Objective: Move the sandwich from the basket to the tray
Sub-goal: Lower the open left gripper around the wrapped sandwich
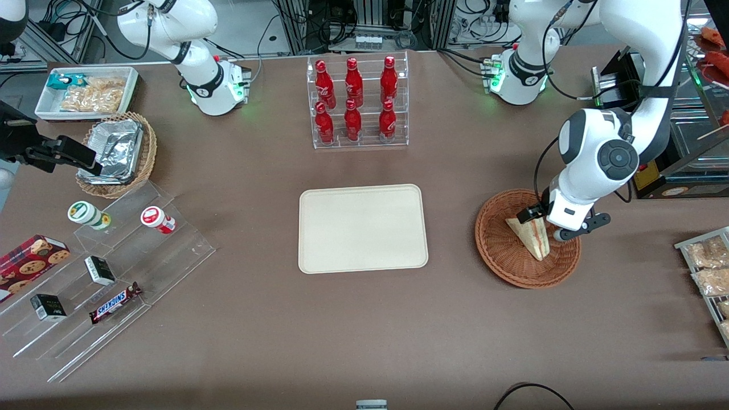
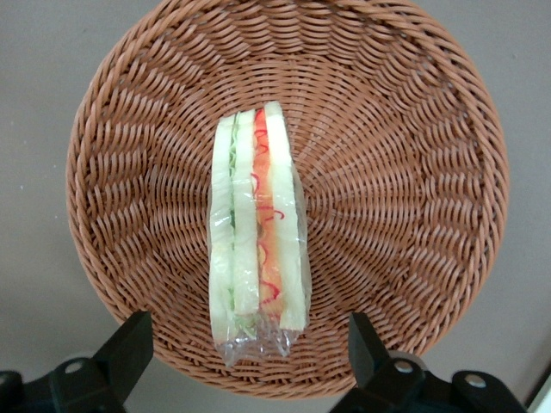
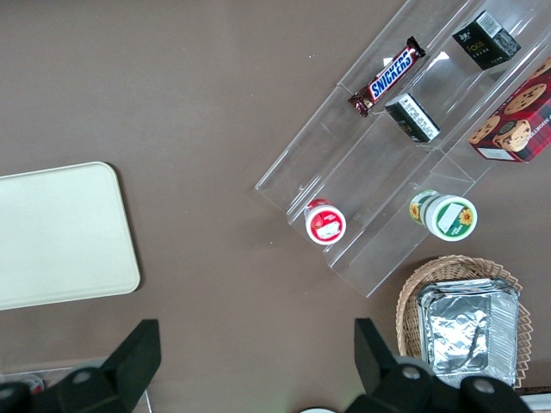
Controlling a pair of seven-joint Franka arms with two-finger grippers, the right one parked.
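Observation:
The sandwich [image 1: 532,236], a plastic-wrapped pale wedge with red and green filling, lies in the round reddish-brown basket [image 1: 496,263] toward the working arm's end of the table. My left gripper [image 1: 551,223] hovers over the basket, open and empty, its black fingers standing either side of the sandwich's end. In the left wrist view the sandwich [image 2: 258,224] lies in the middle of the basket [image 2: 405,172], and the gripper [image 2: 248,353] stays above it without touching. The cream tray [image 1: 362,228] lies bare at the table's middle, beside the basket; part of it also shows in the right wrist view [image 3: 60,232].
A clear rack of red bottles [image 1: 357,102] stands farther from the camera than the tray. A tan basket with foil containers [image 1: 117,154], a white snack bin [image 1: 85,91] and a clear stepped shelf [image 1: 102,273] lie toward the parked arm's end. Snack packs [image 1: 709,267] lie near the basket.

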